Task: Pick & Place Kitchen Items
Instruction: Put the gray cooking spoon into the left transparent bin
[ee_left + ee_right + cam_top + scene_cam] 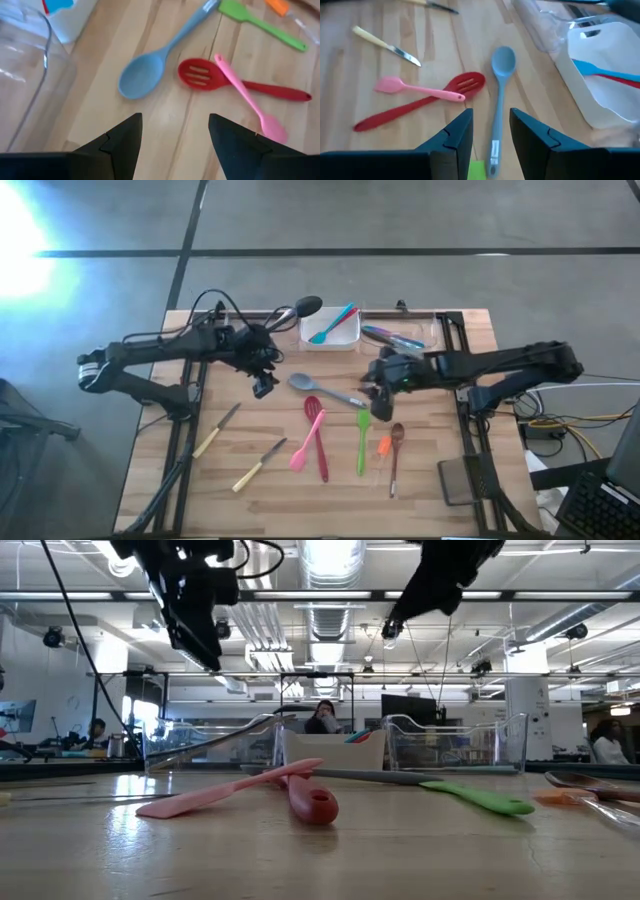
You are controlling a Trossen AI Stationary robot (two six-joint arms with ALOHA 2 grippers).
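Open-plan robotics lab with an industrial ceiling.
Exposed silver ventilation ducts (pixel 330 615) and long fluorescent strip lights (pixel 330 558) run overhead; seated people (pixel 325 718) work at dark computer monitors (pixel 405 708) beyond the pale wooden butcher-block table (pixel 330 490).

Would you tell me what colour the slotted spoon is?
Red; the slotted spoon shows best in the left wrist view.

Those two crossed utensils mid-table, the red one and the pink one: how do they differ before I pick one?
The red slotted spoon has a broad round head with slots; the pink spatula has a small, plain, solid blade. The red one lies flat on the table underneath; the pink one rests across its neck, on top. Their heads point opposite ways. Both are slim, one-colour utensils, and neither gripper is touching them.
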